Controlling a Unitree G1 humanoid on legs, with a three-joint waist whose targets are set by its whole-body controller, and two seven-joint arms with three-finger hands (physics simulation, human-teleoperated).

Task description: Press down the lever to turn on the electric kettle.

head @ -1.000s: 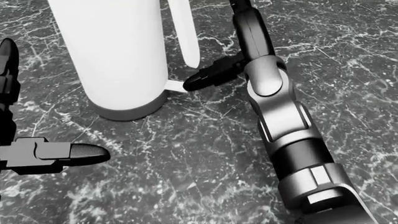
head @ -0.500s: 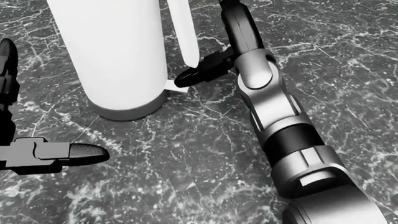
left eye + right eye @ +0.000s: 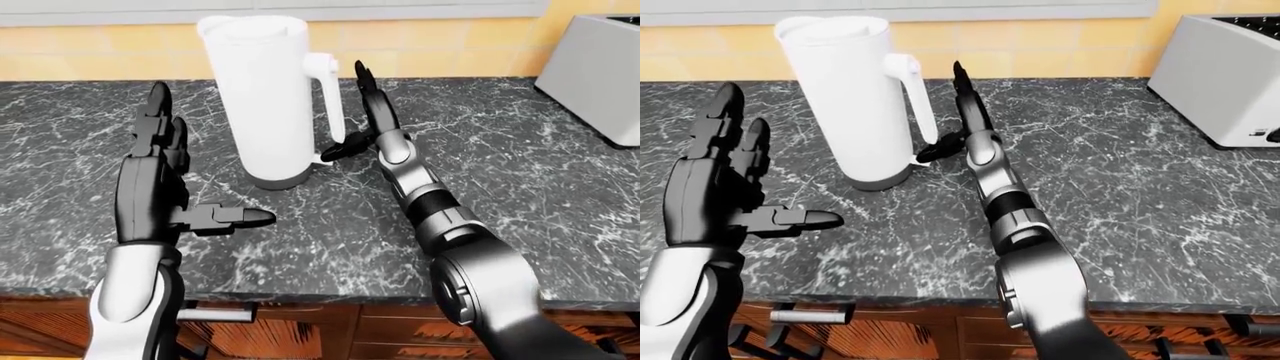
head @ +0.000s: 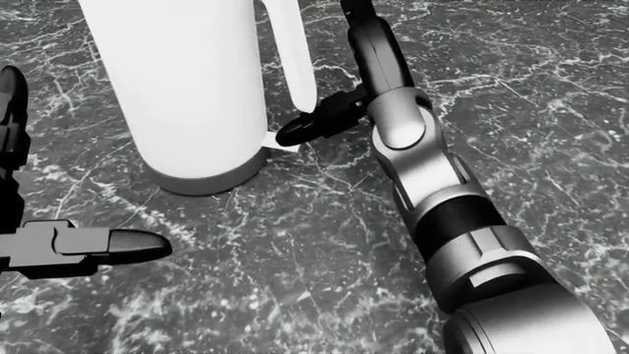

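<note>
In the left-eye view the kettle (image 3: 265, 97) stands upright on the dark marble worktop (image 3: 520, 180), toward its far edge and a little left of the middle, handle (image 3: 328, 97) turned to the right. The right hand (image 3: 362, 120) is just beside the foot of that handle, fingers spread and holding nothing, its thumb reaching toward the kettle's base. The left hand (image 3: 160, 172) hovers nearer the worktop's near edge, flat, spread and empty. A toaster (image 3: 600, 75) sits at the far right corner, cut off by the frame.

The head view looks steeply down. Here the small white lever (image 4: 279, 140) sticks out at the kettle's base under the handle, and the right thumb (image 4: 319, 122) lies right over it (whether it touches or merely overlaps the lever, I cannot tell). The kettle's top is cut off.

The right-eye view shows the same layout; the lever is partly visible between the kettle's base and the thumb tip.

Judging the risk: a thumb pushing sideways instead of downward could shove or tip the tall kettle, or slip off the narrow lever onto the worktop without switching it on.
</note>
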